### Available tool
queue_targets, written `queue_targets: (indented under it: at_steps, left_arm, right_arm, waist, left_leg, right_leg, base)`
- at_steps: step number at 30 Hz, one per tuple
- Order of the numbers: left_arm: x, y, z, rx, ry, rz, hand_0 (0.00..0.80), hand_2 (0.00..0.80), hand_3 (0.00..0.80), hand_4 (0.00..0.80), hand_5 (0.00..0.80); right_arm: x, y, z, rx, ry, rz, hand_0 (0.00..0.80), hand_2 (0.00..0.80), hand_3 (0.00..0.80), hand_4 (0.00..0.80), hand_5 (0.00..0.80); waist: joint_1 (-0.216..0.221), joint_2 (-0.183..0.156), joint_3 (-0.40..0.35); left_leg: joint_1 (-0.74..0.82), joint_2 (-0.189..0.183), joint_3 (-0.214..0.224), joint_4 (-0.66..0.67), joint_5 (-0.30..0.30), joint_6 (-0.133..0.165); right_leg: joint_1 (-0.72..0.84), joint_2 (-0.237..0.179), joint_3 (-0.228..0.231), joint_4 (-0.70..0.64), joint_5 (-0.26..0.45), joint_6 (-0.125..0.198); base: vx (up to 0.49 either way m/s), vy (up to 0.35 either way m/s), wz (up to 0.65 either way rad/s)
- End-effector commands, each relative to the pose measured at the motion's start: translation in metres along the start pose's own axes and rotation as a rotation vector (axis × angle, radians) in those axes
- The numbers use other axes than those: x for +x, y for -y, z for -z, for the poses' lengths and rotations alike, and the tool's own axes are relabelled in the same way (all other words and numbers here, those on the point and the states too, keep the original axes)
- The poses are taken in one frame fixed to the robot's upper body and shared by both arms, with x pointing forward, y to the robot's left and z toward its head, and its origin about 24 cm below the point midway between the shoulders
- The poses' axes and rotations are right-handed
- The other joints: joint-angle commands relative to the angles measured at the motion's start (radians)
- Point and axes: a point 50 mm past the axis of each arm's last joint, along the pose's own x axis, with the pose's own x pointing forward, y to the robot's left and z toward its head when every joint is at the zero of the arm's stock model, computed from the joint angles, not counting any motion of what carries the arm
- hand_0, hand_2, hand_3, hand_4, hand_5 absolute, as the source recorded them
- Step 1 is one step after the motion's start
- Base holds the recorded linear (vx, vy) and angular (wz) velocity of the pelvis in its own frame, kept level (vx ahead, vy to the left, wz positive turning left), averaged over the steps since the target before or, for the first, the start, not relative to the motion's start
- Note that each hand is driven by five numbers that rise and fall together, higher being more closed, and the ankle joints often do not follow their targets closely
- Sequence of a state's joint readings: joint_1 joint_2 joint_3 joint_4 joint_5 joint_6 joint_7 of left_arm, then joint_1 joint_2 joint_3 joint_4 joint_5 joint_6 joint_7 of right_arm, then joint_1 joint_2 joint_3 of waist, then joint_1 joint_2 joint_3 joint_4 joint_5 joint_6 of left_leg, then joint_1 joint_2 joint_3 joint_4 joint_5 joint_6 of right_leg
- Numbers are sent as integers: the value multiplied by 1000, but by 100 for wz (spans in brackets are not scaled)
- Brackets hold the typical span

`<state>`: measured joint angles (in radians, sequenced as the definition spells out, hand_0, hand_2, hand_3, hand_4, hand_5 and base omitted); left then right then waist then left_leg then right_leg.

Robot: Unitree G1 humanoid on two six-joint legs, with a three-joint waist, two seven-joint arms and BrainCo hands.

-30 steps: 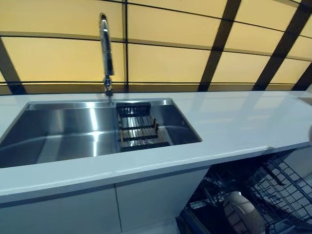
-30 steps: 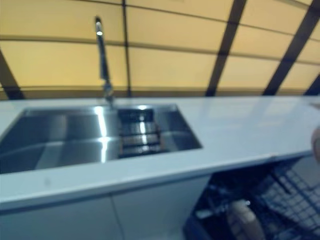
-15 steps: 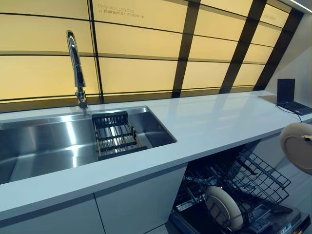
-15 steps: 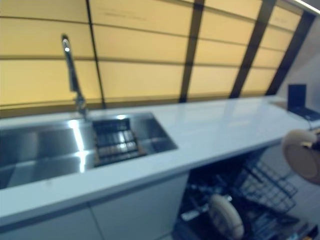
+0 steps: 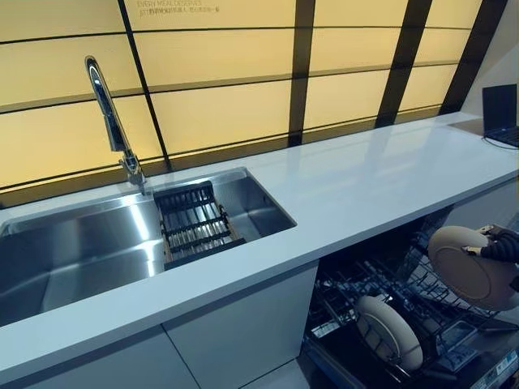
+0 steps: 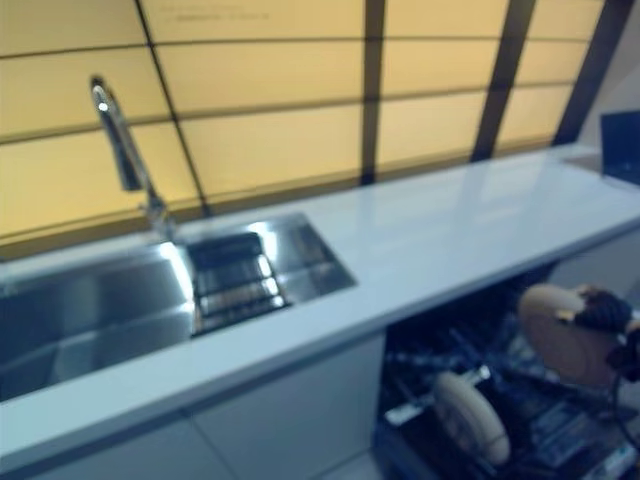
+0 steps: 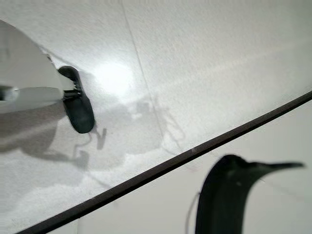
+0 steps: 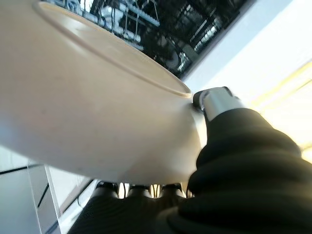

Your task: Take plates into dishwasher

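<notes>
**Plate held over the open dishwasher**

The right hand (image 5: 501, 245) grips a beige plate (image 5: 469, 266) by its rim, thumb (image 8: 217, 101) over the edge, fingers curled behind, on edge above the dishwasher rack (image 5: 438, 324). A second plate (image 5: 389, 331) stands upright in the rack. Below the counter (image 5: 365, 186), right of the sink (image 5: 89, 247). Left hand unseen.

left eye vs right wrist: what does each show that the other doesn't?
Left eye only: the sink with its faucet and drain rack, a laptop at the counter's far end, and a second plate standing in the dishwasher rack.

Right wrist only: the underside of the held plate from close up, with the right hand gripping its rim, thumb on one side and fingers on the other.

Both: the held plate, the right hand, the counter and the open dishwasher rack.
</notes>
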<state>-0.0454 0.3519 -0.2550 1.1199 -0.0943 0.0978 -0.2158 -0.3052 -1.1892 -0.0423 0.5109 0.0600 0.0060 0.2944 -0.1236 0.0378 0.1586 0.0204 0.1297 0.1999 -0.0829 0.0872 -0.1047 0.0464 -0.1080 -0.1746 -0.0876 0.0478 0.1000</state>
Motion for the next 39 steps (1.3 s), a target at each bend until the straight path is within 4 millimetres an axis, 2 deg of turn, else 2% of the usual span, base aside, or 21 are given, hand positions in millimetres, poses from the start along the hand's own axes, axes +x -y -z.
queue_targets:
  at_steps: [1, 8, 16, 21, 25, 33, 39]
  left_arm:
    - [-2, -17, -21, 14, 50, -44, 0, 0, 0, 0, 0]
    - [-2, -18, -34, 5, 96, -44, 0, 0, 0, 0, 0]
    - [-2, -13, -43, -17, 136, -29, 0, 0, 0, 0, 0]
    - [-1, -8, -48, -20, 164, -9, 0, 0, 0, 0, 0]
    - [0, -3, -48, -19, 178, 9, 0, 0, 0, 0, 0]
    - [0, 0, -54, -6, 198, 28, 0, 0, 0, 0, 0]
    - [-1, 1, -57, -12, 211, 34, 0, 0, 0, 0, 0]
  right_arm:
    - [2, 10, -27, 10, 117, 77, 800, 800, 800, 800, 800]
    - [5, 0, -38, -21, 146, 68, 800, 800, 800, 800, 800]
    - [9, -5, -47, -38, 174, 85, 800, 800, 800, 800, 800]
    - [14, -8, -53, -51, 178, 99, 800, 800, 800, 800, 800]
    - [16, -13, -50, -49, 160, 112, 800, 800, 800, 800, 800]
    - [20, -16, -54, -13, 156, 134, 800, 800, 800, 800, 800]
    - [22, -26, -51, -63, 141, 137, 800, 800, 800, 800, 800]
  waist:
    - [5, -66, 29]
    - [-9, -50, 56]
    - [-13, -16, 91]
    - [-17, 29, 116]
    - [-19, 52, 127]
    - [-25, 80, 150]
    - [-26, 83, 152]
  left_leg:
    - [9, -28, 10, -4, -56, 35]
    - [-3, -29, 23, -4, -53, 32]
    - [-16, -34, 29, -4, -47, 26]
    - [-23, -43, 27, -4, -41, 20]
    - [-26, -45, 30, -4, -37, 16]
    - [-38, -46, 38, -4, -28, 8]
    - [-39, -47, 40, -4, -29, 9]
  right_leg:
    - [-38, 21, 8, 52, -30, 8]
    - [-57, 16, 8, 52, -24, 10]
    - [-76, 7, 6, 57, -23, 8]
    - [-85, -4, 7, 66, -31, 4]
    - [-89, -8, 7, 66, -32, 2]
    - [-102, -13, 9, 54, -20, 5]
    - [-104, -15, 8, 57, -24, 7]
  base:
    - [0, 0, 0]
    - [-36, -15, 0]
    - [-61, -4, 0]
    - [-30, 12, 0]
    - [0, 0, 0]
    - [-4, 2, 0]
    - [0, 0, 0]
